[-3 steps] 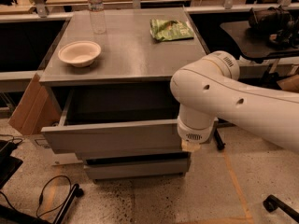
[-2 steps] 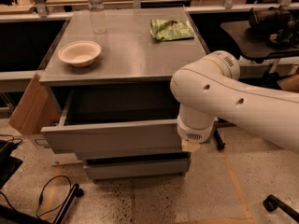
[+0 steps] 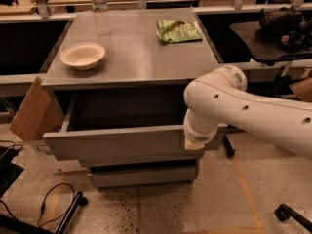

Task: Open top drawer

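Note:
The top drawer [image 3: 117, 143] is a wide matte-grey drawer with a plain flat front. It stands pulled out from under the cabinet top, and its shallow dark interior [image 3: 122, 113] shows. My white arm [image 3: 234, 104] reaches in from the right. My gripper [image 3: 196, 143] is at the right end of the drawer front, at its upper edge, mostly hidden behind the round white wrist.
On the grey cabinet top [image 3: 136, 57] stand a beige bowl [image 3: 83, 55], a clear water bottle [image 3: 100, 9] and a green snack bag [image 3: 178, 30]. Lower drawers [image 3: 141, 174] sit shut below. A cardboard box [image 3: 31, 111] leans at the left. Cables [image 3: 53, 206] lie on the floor.

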Controlling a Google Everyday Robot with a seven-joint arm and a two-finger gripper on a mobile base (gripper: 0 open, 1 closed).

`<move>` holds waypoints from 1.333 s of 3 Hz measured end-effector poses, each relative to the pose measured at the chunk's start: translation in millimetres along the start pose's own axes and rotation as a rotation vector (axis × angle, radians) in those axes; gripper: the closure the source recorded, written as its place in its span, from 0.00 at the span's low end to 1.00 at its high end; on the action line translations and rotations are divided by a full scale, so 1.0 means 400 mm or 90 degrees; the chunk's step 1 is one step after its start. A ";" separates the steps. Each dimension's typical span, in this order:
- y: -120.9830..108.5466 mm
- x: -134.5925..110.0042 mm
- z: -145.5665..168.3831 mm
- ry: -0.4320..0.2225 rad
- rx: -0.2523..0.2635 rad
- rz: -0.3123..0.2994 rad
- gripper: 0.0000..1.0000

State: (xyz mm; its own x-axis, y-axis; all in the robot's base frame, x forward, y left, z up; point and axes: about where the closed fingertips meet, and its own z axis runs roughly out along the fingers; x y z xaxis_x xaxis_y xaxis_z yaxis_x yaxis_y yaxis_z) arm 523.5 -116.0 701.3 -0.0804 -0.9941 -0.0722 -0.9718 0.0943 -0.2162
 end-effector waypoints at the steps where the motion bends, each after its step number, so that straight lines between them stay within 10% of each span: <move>1: -0.036 -0.022 0.041 -0.011 0.032 -0.037 0.20; 2: -0.057 -0.047 0.001 0.025 0.067 -0.055 0.00; 4: -0.054 -0.039 -0.010 0.034 0.069 -0.038 0.00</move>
State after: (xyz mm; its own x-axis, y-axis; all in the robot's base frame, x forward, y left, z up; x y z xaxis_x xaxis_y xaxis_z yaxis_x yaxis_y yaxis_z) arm 544.9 -102.9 711.1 -0.0384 -0.9993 -0.0041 -0.9456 0.0377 -0.3231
